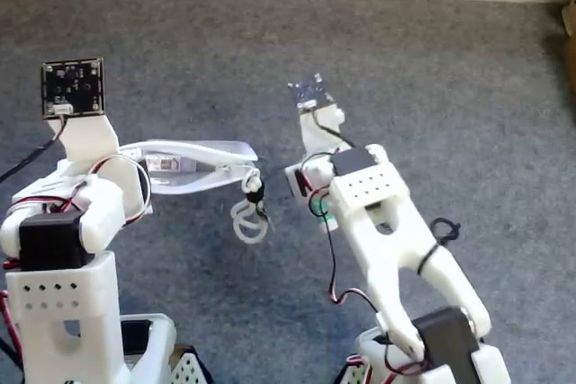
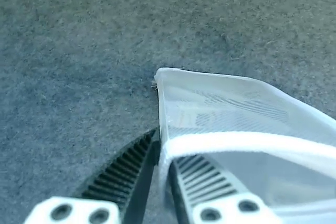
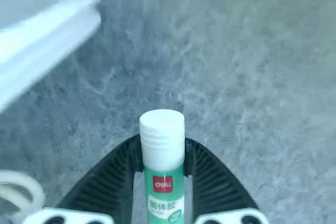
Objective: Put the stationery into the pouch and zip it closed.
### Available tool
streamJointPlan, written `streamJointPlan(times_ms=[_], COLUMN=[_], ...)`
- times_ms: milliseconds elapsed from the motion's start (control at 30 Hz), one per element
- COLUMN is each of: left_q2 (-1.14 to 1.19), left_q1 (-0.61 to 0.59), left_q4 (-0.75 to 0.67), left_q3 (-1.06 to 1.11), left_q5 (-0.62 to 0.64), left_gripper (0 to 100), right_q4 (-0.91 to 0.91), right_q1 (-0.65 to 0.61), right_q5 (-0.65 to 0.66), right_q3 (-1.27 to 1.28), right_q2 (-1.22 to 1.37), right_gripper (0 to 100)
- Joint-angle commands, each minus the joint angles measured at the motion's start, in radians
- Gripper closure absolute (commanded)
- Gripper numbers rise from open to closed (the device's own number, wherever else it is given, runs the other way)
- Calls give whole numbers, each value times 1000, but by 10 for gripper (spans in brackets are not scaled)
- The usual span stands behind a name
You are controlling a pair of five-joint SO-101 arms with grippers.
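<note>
**Pincers both loaded: left pincer (image 2: 161, 148) on the pouch (image 2: 226, 114), right pincer (image 3: 163, 141) on the glue stick (image 3: 161, 129)**

The left pincer is closed down to a narrow gap, its ribbed black fingers (image 2: 123, 169) clamping the white-trimmed rim of the pouch at one corner. The pouch is translucent white mesh. In the high view it (image 1: 193, 166) stretches rightward from the left arm toward the middle of the grey tabletop (image 1: 450, 87). At its right end hangs a dark zip pull with a looped white cord (image 1: 249, 220), which dangles above the tabletop.

The right pincer grips the glue stick by its green-labelled body, a finger on each side. The white ribbed cap sticks out past the fingertips. In the right wrist view the pouch's rim (image 3: 42, 19) lies beyond and to one side of the stick, apart from it. From above, the right pincer is tucked under its own wrist just right of the cord loop. A small green patch (image 1: 321, 215) there is probably the stick's label, though it is too hidden to be sure.
</note>
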Motion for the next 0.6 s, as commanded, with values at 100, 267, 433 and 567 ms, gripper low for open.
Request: streamJointPlan(times_ms=[100,267,433,567], left_q2=[-16,-19,-15,-15], left_q1=[18,18,16,16], left_q4=[-72,-74,-74,-74], left_q3=[45,51,53,53], left_q5=[-9,-9,-9,-8], left_gripper=[993,993,993,993], right_q4=[-15,-124,-249,-300], right_q1=[-8,-12,-15,-15], right_q5=[-9,-9,-9,-9], right_q3=[125,269,407,481], right_q2=[-309,-515,-674,-782], right_gripper=[983,983,983,983])
